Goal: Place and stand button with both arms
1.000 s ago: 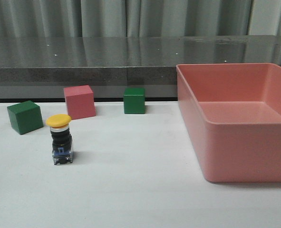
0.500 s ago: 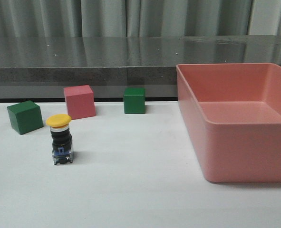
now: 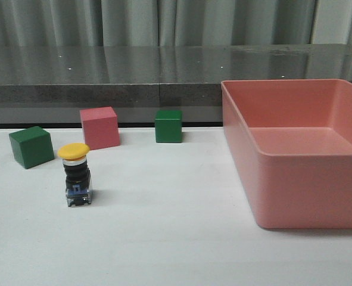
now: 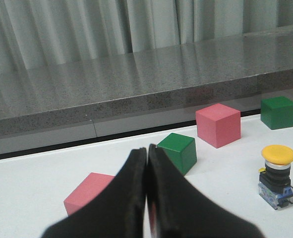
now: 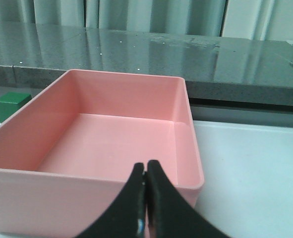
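The button [image 3: 75,174] stands upright on the white table at the left, yellow cap on top, blue-and-clear base down. It also shows in the left wrist view [image 4: 277,172], standing free. My left gripper [image 4: 146,151] is shut and empty, well back from the button, over a pink cube [image 4: 89,196]. My right gripper [image 5: 146,167] is shut and empty, in front of the pink bin's near wall [image 5: 87,198]. Neither arm shows in the front view.
A pink bin [image 3: 301,196] fills the right of the table, empty inside. Behind the button stand a green cube [image 3: 30,146], a pink cube [image 3: 99,127] and another green cube [image 3: 168,126]. A grey ledge [image 3: 164,77] runs along the back.
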